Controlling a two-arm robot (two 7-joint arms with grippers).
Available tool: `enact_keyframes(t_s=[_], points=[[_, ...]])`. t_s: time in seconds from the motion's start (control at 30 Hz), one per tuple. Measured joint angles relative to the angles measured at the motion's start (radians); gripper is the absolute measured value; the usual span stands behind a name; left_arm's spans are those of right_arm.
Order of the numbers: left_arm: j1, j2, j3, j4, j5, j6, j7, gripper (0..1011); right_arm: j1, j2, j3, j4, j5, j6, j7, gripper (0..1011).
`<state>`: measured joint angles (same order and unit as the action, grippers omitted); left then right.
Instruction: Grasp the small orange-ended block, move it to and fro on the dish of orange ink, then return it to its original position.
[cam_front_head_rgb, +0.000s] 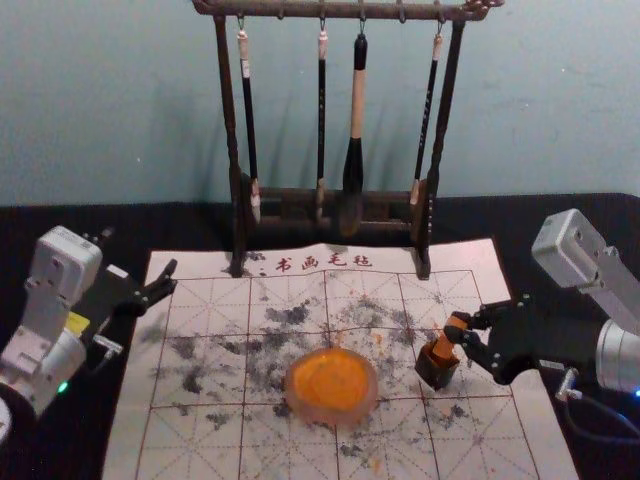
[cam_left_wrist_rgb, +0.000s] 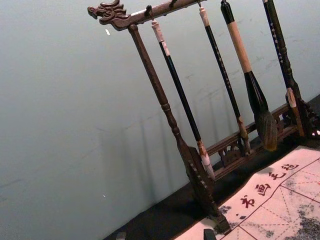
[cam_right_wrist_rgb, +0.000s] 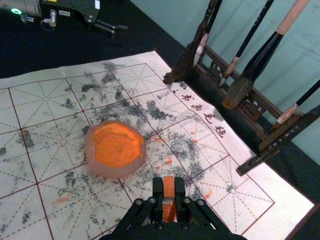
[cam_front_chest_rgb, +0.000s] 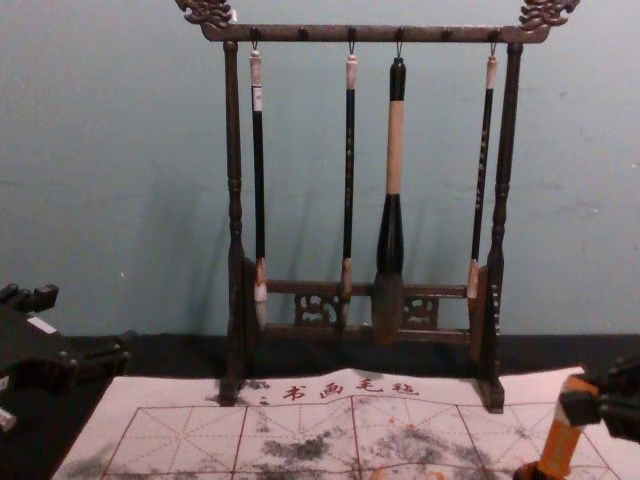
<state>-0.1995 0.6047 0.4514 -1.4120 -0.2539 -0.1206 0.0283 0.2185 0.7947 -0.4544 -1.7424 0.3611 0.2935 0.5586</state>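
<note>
My right gripper (cam_front_head_rgb: 460, 332) is shut on the upper part of the orange block (cam_front_head_rgb: 446, 343), at the right of the mat. The block leans, its lower end at the mouth of a small dark square holder (cam_front_head_rgb: 437, 371); how deep it sits is hidden. In the right wrist view the right gripper (cam_right_wrist_rgb: 169, 194) pinches the block (cam_right_wrist_rgb: 169, 186) between its tips. To the left of the holder lies the round dish of orange ink (cam_front_head_rgb: 332, 386). My left gripper (cam_front_head_rgb: 168, 281) is parked open beyond the mat's left edge; its tips show in the left wrist view, the left gripper (cam_left_wrist_rgb: 165, 235) holding nothing.
A dark wooden rack (cam_front_chest_rgb: 235, 200) with several hanging brushes, one of them a thick brush (cam_front_chest_rgb: 390, 225), stands at the mat's back edge. The white gridded mat (cam_front_head_rgb: 210, 440) is stained with ink and lies on a black table (cam_front_head_rgb: 600, 215). Behind is a wall.
</note>
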Motion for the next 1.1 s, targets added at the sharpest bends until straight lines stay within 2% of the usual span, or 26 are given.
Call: enact_keyframes(t_s=[0.67, 1.1], points=[[0.0, 0.0, 0.0, 0.0, 0.0, 0.0, 0.0, 1001, -0.001, -0.025, 0.006, 0.04, -0.01, 0.009, 0.009, 108], [0.0, 0.0, 0.0, 0.0, 0.0, 0.0, 0.0, 1001, 0.019, -0.046, -0.008, 0.073, -0.019, 0.019, 0.018, 107]])
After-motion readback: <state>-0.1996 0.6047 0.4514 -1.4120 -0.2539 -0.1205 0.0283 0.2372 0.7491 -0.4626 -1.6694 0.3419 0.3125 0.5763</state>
